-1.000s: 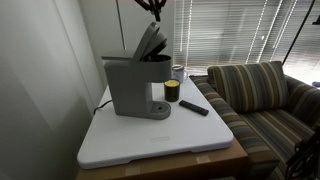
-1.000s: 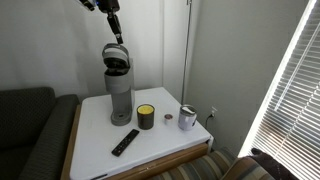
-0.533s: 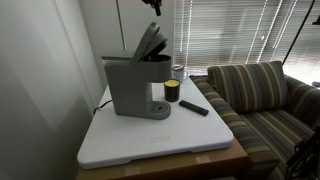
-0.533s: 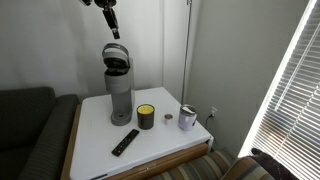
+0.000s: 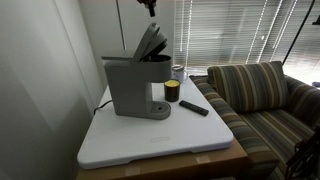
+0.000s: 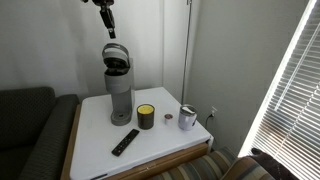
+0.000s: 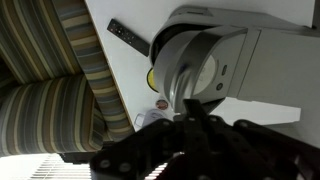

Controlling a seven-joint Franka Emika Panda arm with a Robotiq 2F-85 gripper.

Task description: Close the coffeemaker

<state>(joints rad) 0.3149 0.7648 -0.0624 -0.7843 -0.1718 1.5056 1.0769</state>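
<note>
Pincer has risen higher — jaws shut, holding nothing. Coffeemaker sits just below it, lid still tilted up. Approach step, I'd say — next: descend and press the lid down.

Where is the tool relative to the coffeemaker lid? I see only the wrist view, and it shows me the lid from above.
Observer: The tool hangs above the lid with a clear gap; nothing touches.
Operator: Is the lid up or down?
Observer: Up. Seen from the side in an exterior view, it slopes steeply above the coffeemaker body, not yet closed.
Operator: Does anything stand under the brew head?
Observer: No. The yellow-and-black cup stands on the table, apart from the base.
</note>
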